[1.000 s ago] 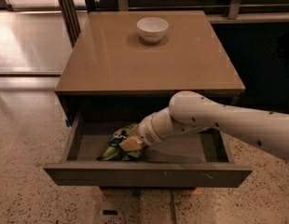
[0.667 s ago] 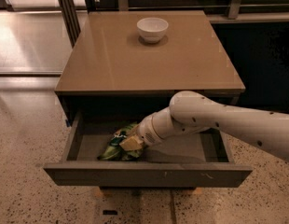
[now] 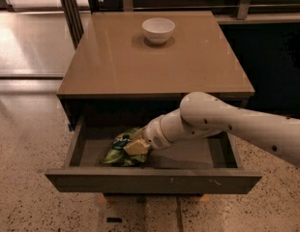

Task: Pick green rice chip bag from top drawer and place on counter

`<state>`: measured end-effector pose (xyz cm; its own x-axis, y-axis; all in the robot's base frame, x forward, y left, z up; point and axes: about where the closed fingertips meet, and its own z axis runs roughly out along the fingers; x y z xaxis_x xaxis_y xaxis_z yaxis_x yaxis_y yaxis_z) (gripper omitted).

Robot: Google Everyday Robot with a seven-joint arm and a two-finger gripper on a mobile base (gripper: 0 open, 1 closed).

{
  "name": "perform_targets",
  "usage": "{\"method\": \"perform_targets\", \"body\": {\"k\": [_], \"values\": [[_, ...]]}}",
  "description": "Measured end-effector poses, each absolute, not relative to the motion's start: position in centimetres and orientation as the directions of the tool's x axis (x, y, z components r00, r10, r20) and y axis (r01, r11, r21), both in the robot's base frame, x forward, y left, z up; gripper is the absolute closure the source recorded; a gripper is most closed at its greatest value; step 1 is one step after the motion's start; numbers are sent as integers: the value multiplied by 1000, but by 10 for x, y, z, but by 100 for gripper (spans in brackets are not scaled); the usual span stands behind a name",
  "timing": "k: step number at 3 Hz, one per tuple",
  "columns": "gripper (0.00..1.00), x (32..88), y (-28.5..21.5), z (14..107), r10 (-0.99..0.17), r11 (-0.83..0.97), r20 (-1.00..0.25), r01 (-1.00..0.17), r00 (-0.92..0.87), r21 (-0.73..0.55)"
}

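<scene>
Floor (image 3: 29, 144): speckled terrazzo in front of and to the left of the unit, with a paler glossy strip behind the left edge. Dark metal posts stand behind the rear left corner.

Bench (image 3: 155, 66): glossy tan square top on a dark cabinet, reflective.

Top drawer (image 3: 155, 180): pulled out below the front edge of the bench. The grey inside is exposed and the flat front panel shows light scuffs.

Robot arm (image 3: 227, 122): white. It enters from the right, passes under the front right corner of the bench and reaches leftward into the drawer.

Green rice chip bag (image 3: 116, 152): crumpled, lying on the drawer floor in the left half, below the front edge and toward the front left corner.

White bowl (image 3: 158, 29): upright on the bench, near the middle of the rear edge.

Tool (image 3: 137, 147): inside the drawer, its tan tip resting against the right side of the bag. How far it is open cannot be told, and a grip on the bag cannot be confirmed.

Against the earlier frames: arm and tool have shifted slightly right and up; drawer and bowl stand in the same positions, with no visible lift of the bag.
</scene>
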<state>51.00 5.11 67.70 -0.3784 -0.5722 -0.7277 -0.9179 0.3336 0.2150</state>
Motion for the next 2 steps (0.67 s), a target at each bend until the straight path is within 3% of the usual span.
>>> {"method": "perform_targets", "body": {"k": [1,2], "values": [[100,492,40,748,-456,216,-839,-952,-296,218],[100,465,-17,805,-384,187,-893,-967,-236,175]]}}
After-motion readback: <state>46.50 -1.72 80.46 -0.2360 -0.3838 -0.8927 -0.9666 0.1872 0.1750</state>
